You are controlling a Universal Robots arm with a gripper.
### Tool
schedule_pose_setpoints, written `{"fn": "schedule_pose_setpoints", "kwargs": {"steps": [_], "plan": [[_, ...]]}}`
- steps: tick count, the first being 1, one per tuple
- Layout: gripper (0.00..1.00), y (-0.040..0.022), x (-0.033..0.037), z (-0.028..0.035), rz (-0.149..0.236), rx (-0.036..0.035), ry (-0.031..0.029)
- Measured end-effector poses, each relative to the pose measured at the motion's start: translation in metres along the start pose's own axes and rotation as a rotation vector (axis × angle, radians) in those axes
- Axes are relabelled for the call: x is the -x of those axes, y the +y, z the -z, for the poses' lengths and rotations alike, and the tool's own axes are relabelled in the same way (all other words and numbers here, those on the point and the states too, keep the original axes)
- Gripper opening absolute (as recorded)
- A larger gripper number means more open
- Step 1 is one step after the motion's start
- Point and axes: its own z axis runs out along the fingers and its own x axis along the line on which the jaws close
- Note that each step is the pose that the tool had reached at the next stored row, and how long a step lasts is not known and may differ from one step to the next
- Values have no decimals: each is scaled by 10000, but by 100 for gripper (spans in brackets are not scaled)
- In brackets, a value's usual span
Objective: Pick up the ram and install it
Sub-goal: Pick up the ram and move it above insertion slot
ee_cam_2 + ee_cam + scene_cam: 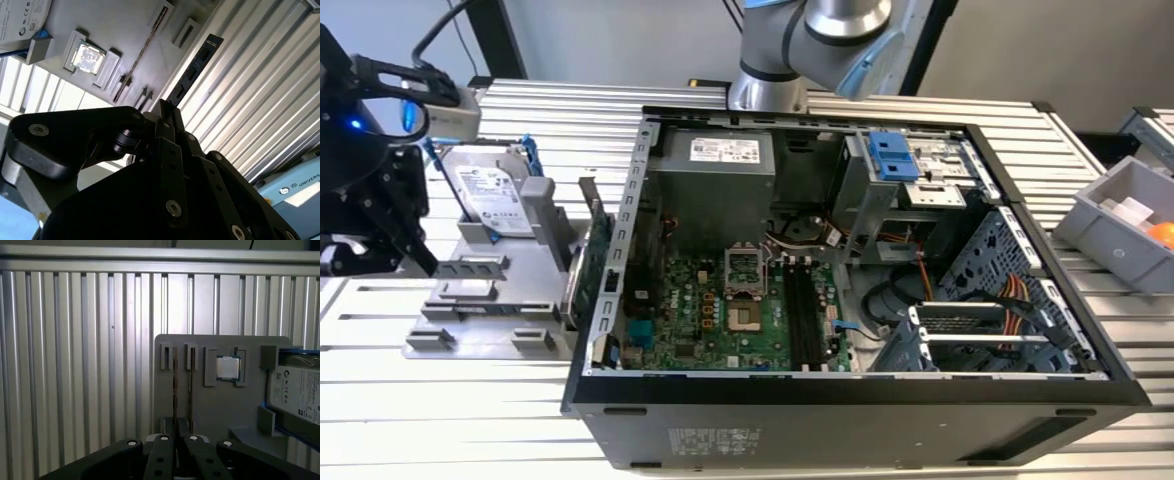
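The gripper (166, 107) is pinched narrow on the ram (195, 70). In the second wrist view the dark stick runs out from between the closed fingertips with its chip face showing, just off the edge of the tray (125, 30). In the first wrist view the ram (175, 390) shows edge-on and passes down between the fingertips. It lies parallel to a second stick (192, 390) seated in its tray slot, and the outer slot (166, 357) beside the held ram looks empty. So the ram is in the tool, over the tray's outer side, not in the case.

In the exterior view the gripper sits at the far left, by the tray. The board slots (807, 315) lie well apart from it, toward the exterior view's right, inside the open case (854, 385) and just right of the socket (740, 270). The ram's long axis follows the tray's slots, which in that view seem to run left to right, while the board slots run near to far. I judge the two axes roughly crossed, not aligned
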Motion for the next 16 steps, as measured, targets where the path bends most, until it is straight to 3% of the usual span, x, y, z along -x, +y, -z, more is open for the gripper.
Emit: {"fn": "schedule_pose_setpoints", "kwargs": {"steps": [16], "plan": [[0,0,3,92,-12,0,0]]}}
